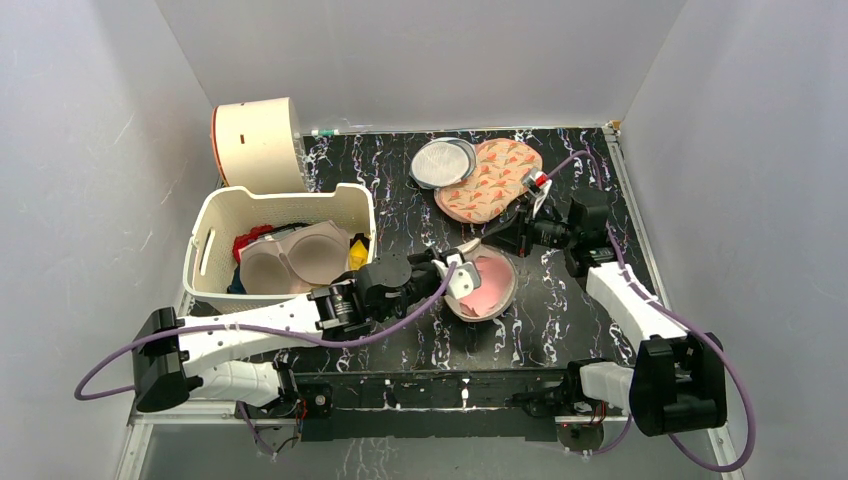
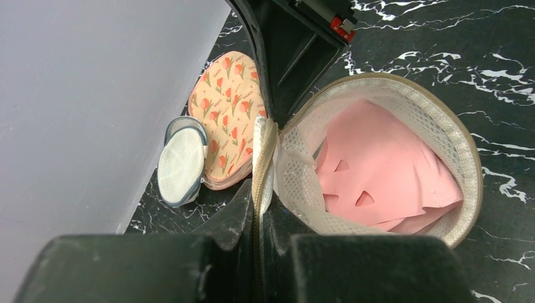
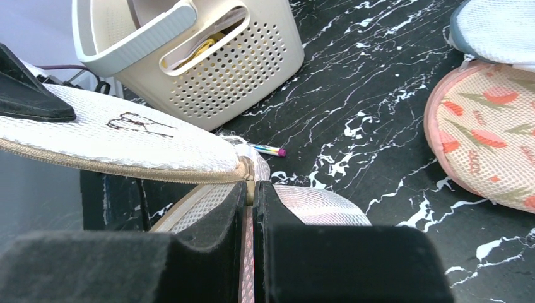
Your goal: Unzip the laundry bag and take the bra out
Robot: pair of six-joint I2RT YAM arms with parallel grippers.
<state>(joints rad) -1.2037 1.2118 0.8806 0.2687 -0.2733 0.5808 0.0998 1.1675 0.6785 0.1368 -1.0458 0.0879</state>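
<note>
The laundry bag (image 1: 470, 306), a beige mesh pouch, lies unzipped at the table's middle with its lid lifted. The pink bra (image 1: 492, 283) lies inside it, also seen in the left wrist view (image 2: 385, 170). My left gripper (image 1: 455, 268) is shut on the lid's zippered edge (image 2: 264, 158), holding it upright beside the bag's rim (image 2: 464, 164). My right gripper (image 1: 503, 240) is shut on the zipper pull (image 3: 250, 181) at the far end of the rim. The lid (image 3: 76, 136) shows its black bra drawing (image 3: 135, 123).
A white perforated basket (image 1: 215, 235) with a beige moulded bra (image 1: 295, 258) stands at the left, a round cream box (image 1: 258, 145) behind it. A grey round pouch (image 1: 443, 162) and an orange-patterned pouch (image 1: 490, 180) lie at the back. A pen (image 3: 268, 150) lies near the basket.
</note>
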